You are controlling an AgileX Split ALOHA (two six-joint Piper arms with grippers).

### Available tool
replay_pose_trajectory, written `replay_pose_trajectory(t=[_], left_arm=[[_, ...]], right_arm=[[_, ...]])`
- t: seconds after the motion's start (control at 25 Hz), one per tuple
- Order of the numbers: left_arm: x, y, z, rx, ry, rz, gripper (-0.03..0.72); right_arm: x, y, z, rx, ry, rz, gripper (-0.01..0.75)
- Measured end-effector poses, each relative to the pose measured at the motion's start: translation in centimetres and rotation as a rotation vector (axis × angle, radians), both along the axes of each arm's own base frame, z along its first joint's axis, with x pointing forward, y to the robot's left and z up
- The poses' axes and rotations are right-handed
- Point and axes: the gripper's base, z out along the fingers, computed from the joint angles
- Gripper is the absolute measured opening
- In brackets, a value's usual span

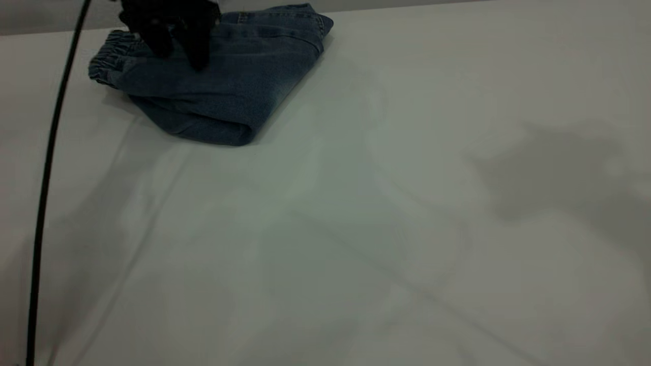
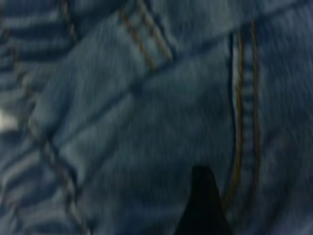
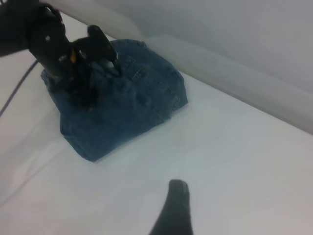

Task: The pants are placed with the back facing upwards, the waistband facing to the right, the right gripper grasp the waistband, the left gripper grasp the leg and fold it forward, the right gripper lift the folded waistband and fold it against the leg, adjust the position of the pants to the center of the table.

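Two grippers concern us, and only one of them is at the cloth. Nearest to the outside camera we see a broad bare stretch of the table (image 1: 356, 244), pale and smooth, with a thin black cable (image 1: 46, 193) running up its left side. The right gripper (image 3: 173, 205) is out of that view; in its own wrist view we see just one dark fingertip over bare tabletop, well apart from the denim, so we cannot tell how its jaws stand. Farther back, near the table's far left corner, lie the pants (image 1: 229, 86), folded into a compact blue bundle. The fold's rounded edge faces us, and the gathered waistband (image 1: 107, 58) sits at the bundle's left end in the outside view. The printed leg is not something we can pick out in the fold. At the far side of the bundle the left gripper (image 1: 178, 48) is just above the denim, its two dark fingers spread apart with their tips clear of the top layer just beside the waistband, the cloth lying under them rather than pinched. In the left wrist view, tan-stitched seams fill the picture behind one fingertip.
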Motion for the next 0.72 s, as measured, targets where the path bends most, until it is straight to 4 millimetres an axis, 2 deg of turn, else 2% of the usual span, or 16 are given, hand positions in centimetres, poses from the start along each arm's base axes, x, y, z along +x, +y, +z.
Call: replay_pose_trajectory(t=[0.2,0.48,0.72], left_arm=[[0.4,-0.1,-2.5,-0.001,-0.006,-0.013,0.494],[0.2,-0.6,-3.5,-0.057,0.027,0.015,0.494],[-0.7,-3.4,-3.7,-0.089,0.063,-0.016,0.494]], right_arm=[[0.0,0.0,0.0,0.000,0.000,0.000,0.591],[0.0,0.0,0.0,0.001,0.000,-0.001,0.590],[0.0,0.0,0.0,0.001,0.001,-0.001,0.590]])
